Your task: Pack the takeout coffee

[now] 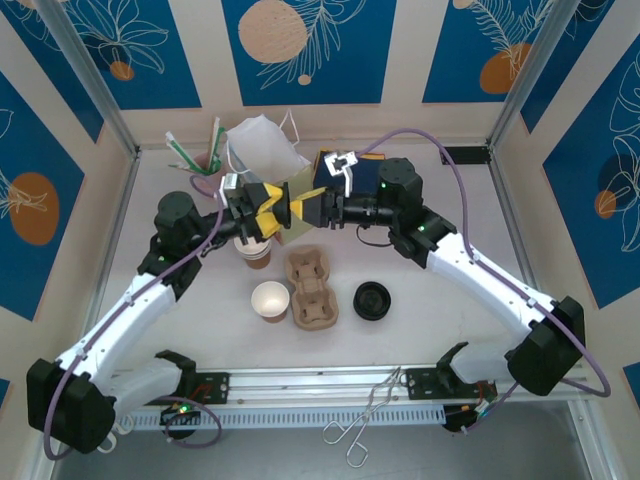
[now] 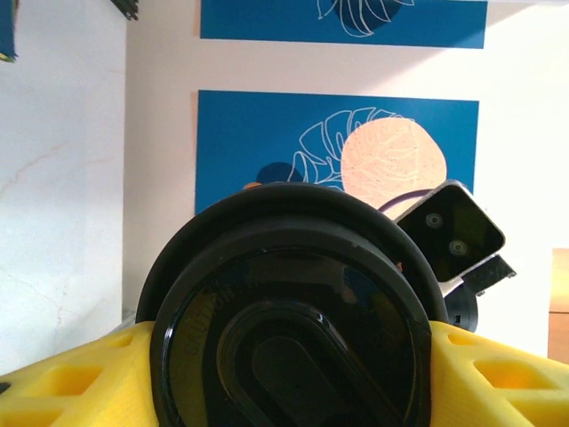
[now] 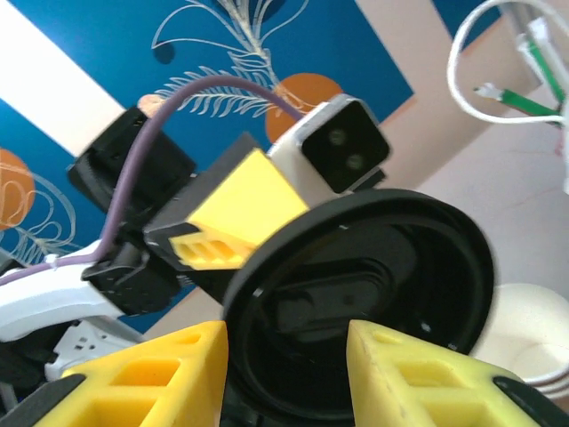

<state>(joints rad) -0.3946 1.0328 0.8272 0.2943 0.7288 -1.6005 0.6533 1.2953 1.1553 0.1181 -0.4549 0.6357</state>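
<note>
- Takeout coffee (image 1: pixel 257 256) is judged to be the brown paper cup standing on the table just under the left gripper (image 1: pixel 266 216). No lid is seen on it, and its mouth is partly hidden by the arm.
- A black lid (image 3: pixel 373 258) is held in the air, clamped across its rim between the left gripper's yellow fingers.
- The right gripper (image 1: pixel 298 207) is set face to face with that lid. Its jaws are part-way apart, and nothing is seen clamped between them.
- A drop is judged the main risk. The lid is gripped only at its edge (a thin, smooth rim), so a nudge from the right fingers could tip it loose.
- A collision is to be feared if either arm is advanced, since the two grippers are nearly touching.
- If the lid is lowered off-centre, the light cup could be toppled or the lid left unseated.
- On the pale table (image 1: pixel 440 330) a pulp carrier (image 1: pixel 311 292) is laid, with an open cup (image 1: pixel 270 300) just beside it and a loose lid (image 1: pixel 372 299) near its other side.
- A white paper bag (image 1: pixel 262 145) and a cup of stirrers (image 1: pixel 205 160) are placed at the far edge, and metal tongs (image 1: pixel 362 420) by the near rail.
- The cell is enclosed by white walls with blue leaf-printed panels (image 1: pixel 310 40).
</note>
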